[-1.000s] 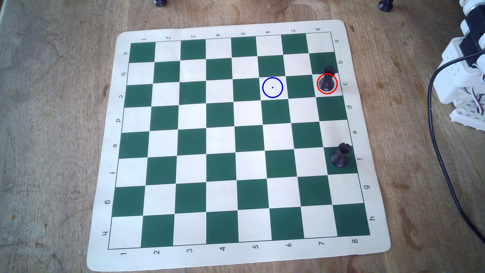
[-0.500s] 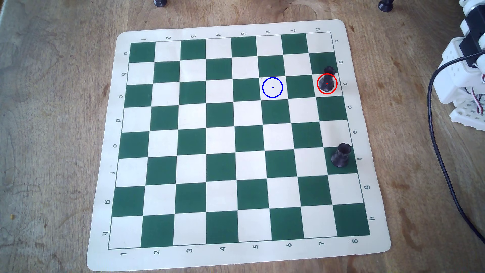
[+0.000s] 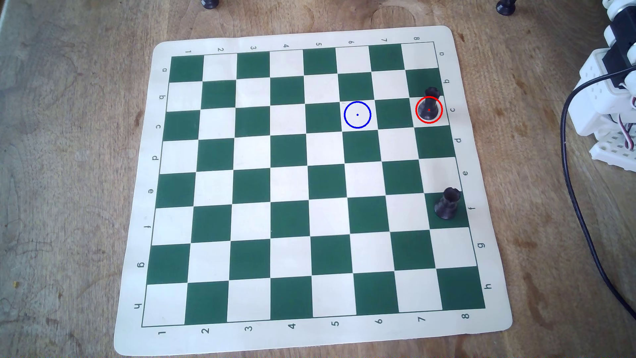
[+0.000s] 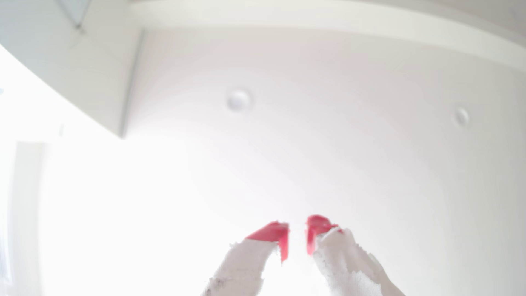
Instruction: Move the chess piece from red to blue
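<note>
We find the chess piece (image 3: 429,105) standing upright inside the red circle (image 3: 416,115), on a light square at the right edge of the chessboard mat (image 3: 137,192) toward its far corner in the overhead view; the blue circle (image 3: 345,118) marks an empty light square in the same row, with one dark square between the two circles; nothing has been carried over yet, so we judge the task not begun.

In the wrist view our gripper (image 4: 297,237) points up at a pale ceiling; its red-tipped fingers (image 4: 273,232) stand a narrow gap apart with nothing between them; only part of the white arm (image 3: 612,89) shows at the right edge of the overhead view, well apart from the board.

What could go wrong from here, as we judge it: the piece is slim with a small crown, so an off-centre close could tip it or squeeze it out sideways; the gap may need widening before the descent, or a fingertip could land on the crown and knock it over; the black cable (image 3: 571,192) trailing over the surface beside the mat might snag the arm; the stout black rook (image 3: 447,203) further along the same edge could be mistaken for the target.

No containers are visible; more dark pieces stand on the table beyond the mat's far edge.
</note>
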